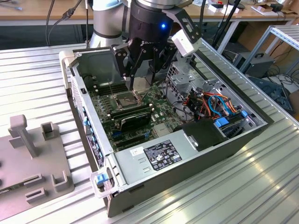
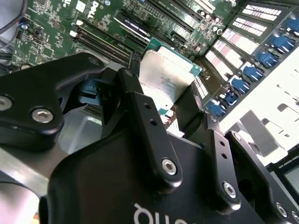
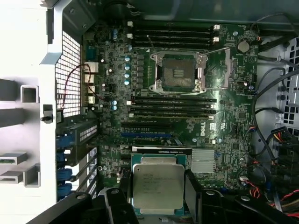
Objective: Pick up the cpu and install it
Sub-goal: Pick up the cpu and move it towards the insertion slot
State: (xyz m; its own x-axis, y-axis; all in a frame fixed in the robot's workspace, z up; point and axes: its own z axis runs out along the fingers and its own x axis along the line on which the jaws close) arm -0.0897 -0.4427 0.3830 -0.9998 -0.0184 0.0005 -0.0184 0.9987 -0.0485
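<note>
My gripper (image 1: 141,83) hangs inside the open computer case, shut on the cpu (image 1: 140,84), a small flat square chip with a dull silver top. In both wrist views the cpu (image 3: 158,185) (image 2: 167,78) sits flat between the two black fingers (image 2: 140,102), clear of the board below. The dark square socket (image 3: 177,72) with its metal frame lies open on the green motherboard (image 3: 233,116). In the exterior view the socket (image 1: 127,99) is just below the gripper and slightly toward the exterior view's left.
The case wall (image 1: 81,100) rings the board. A black oblong card (image 1: 135,120) lies near the socket, with memory slots (image 3: 173,105) beside it. A power supply (image 1: 159,156), a drive cage (image 1: 187,79) and coloured cables (image 1: 219,105) crowd the exterior view's right. A grey fixture (image 1: 32,154) stands outside.
</note>
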